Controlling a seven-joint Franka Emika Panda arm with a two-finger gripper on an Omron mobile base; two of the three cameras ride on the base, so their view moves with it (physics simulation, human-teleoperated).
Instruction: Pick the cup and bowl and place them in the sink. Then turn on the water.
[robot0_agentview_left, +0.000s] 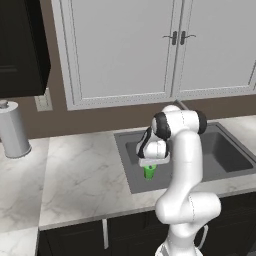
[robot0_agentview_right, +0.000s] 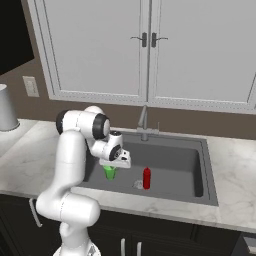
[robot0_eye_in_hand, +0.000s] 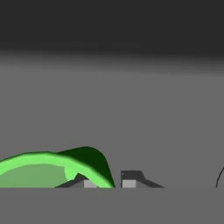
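Observation:
The green cup stands upright on the floor of the dark grey sink, near its left end. My gripper points straight down onto the cup's top. In the hand view the cup's rim runs between the two fingertips of the gripper, which stand a narrow gap apart. Whether they press the wall I cannot tell. The bowl is out of view. No water shows at the faucet.
A small red bottle stands in the sink beside the drain, right of the cup. A paper towel roll stands on the marble counter at far left. White cabinet doors hang above.

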